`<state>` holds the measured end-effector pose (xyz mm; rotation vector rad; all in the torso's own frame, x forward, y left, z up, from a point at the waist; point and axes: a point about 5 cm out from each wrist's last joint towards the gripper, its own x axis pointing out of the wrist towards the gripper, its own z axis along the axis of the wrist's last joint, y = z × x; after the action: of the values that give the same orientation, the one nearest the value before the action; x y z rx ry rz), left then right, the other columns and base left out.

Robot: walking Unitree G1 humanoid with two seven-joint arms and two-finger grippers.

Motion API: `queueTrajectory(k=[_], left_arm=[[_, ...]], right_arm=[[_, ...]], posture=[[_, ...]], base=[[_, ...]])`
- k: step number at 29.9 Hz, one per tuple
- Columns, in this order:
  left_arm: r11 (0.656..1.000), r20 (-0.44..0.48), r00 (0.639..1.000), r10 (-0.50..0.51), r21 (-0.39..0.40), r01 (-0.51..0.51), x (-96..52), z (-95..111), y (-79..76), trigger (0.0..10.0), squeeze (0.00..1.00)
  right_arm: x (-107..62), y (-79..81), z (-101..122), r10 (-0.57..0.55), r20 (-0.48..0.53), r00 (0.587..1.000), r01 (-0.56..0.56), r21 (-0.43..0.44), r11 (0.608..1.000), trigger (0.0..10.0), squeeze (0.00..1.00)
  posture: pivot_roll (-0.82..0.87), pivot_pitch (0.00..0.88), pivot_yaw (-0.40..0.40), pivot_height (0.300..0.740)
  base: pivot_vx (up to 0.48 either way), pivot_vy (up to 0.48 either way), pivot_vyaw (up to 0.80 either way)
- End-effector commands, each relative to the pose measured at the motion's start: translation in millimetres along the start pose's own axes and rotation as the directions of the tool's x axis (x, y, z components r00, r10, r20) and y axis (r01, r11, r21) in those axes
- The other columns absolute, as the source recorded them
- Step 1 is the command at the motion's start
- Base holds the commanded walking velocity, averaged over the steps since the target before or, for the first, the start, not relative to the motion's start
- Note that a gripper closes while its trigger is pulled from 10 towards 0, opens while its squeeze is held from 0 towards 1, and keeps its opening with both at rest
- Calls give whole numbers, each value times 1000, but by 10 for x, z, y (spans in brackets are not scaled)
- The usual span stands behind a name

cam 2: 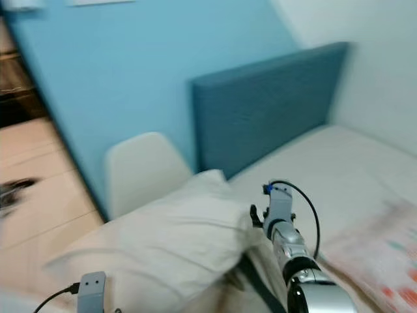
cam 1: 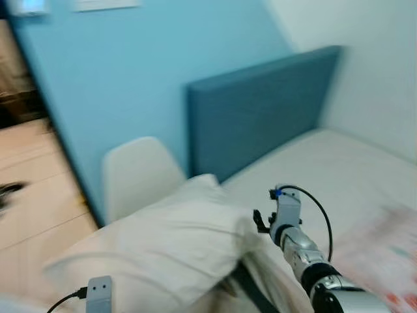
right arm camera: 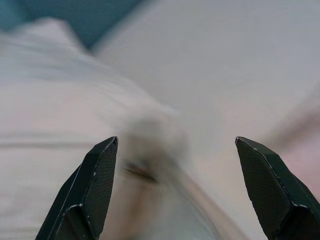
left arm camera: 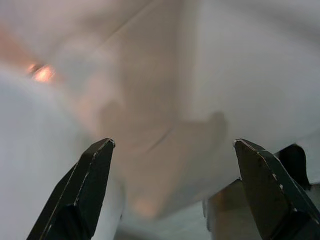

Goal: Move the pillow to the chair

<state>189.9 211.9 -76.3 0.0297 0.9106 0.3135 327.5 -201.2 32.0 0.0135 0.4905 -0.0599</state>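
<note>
A big white pillow (cam 1: 163,241) is up in front of me, between my two arms. My left wrist (cam 1: 98,293) is above its near left corner, and my right gripper is just off its right end. In the left wrist view my left gripper (left arm camera: 175,185) is open, with pillow cloth (left arm camera: 210,75) close ahead of its spread fingers. My right gripper (right arm camera: 177,190) is open too, its fingers wide apart beside the pillow's end (right arm camera: 60,100). A white chair (cam 1: 140,173) stands just behind the pillow, against the blue wall.
A bed with a blue headboard (cam 1: 260,107) and a pale mattress (cam 1: 339,169) lies to the right. A patterned pillow (cam 1: 384,248) covers its near right part. Tiled floor (cam 1: 32,195) runs off to the left. The views are blurred.
</note>
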Motion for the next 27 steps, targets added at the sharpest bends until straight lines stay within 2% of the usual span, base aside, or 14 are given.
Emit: queueTrajectory(k=[1,6,12,14,19,27], left_arm=[[999,-43,999,-7,42,9,-22,-138,17,10000,0],[997,-5,999,-32,76,32,-27,-113,-21,10000,0],[997,34,998,-45,65,42,-22,-47,-40,10000,0],[996,30,998,-55,75,53,-25,-58,-47,10000,0],[991,13,997,-80,108,78,-35,-107,-71,10000,0],[984,11,996,-88,154,85,-39,-119,-91,10000,0]], right_arm=[[8,81,-13,18,-14,1000,-18,-15,1000,10000,0],[13,104,9,14,-4,1000,-14,-22,1000,10000,0],[-17,77,-124,6,-34,999,-7,-10,1000,10000,0],[-39,74,-203,15,-46,999,-15,-15,1000,10000,0],[-51,64,-230,16,-41,999,-17,-18,1000,10000,0],[-41,77,-186,22,-27,999,-23,-31,999,10000,0]], posture=[[-108,33,27,740],[-111,31,24,740],[-106,27,16,740],[-112,25,17,740],[-122,21,22,740],[-126,12,22,740]], base=[[0,0,-719],[0,0,-715],[0,0,-718],[0,0,-716],[0,0,-715],[0,-332,-717]])
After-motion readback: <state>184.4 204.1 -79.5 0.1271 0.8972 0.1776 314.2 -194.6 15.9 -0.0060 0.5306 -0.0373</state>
